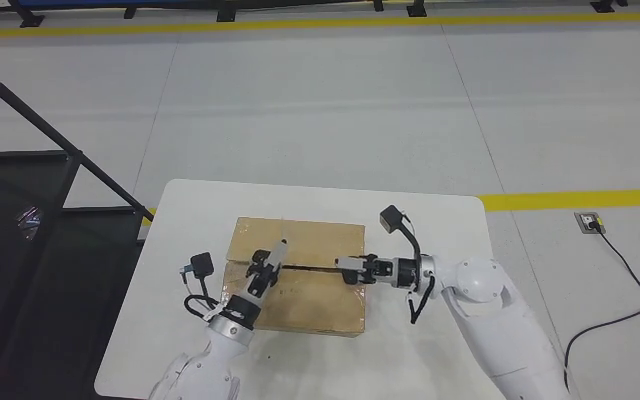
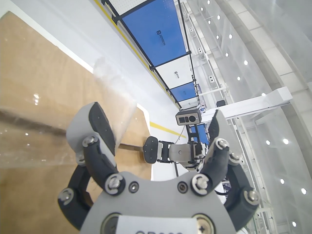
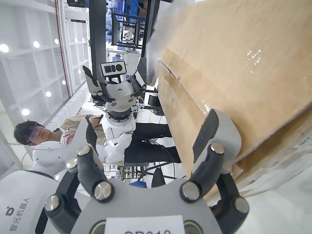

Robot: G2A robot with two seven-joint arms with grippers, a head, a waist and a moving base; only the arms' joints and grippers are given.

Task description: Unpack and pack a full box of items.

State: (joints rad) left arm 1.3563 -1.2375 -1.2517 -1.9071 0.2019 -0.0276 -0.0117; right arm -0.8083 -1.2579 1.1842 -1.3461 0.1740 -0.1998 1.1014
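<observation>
One white table with rounded corners fills the lower middle of the top view. It stands on a pale grey floor crossed by yellow lines at the upper edge and at the right. A black frame slants in from the left edge. At the far right a floor socket feeds a dark cable.

In the left wrist view the room runs off in blue panels that carry small logos, under a white ceiling dotted with round lights. The right wrist view has a white beamed ceiling at its left. A pale printed label sits on the box's side at the right edge, too blurred to read.

The cardboard box lies at the middle of the table, its flaps closed along a dark seam. Glossy clear tape covers its top. It also shows in both wrist views.

The left gripper is at the left end of the seam, and in its own view the jaws are spread wide with nothing between them. A whitish translucent strip of tape stands up from the box top, just beside one finger pad.

The right gripper is at the seam's right end, facing the other, and in its own view the jaws are likewise spread and hold nothing. One finger lies against the box's top edge.
</observation>
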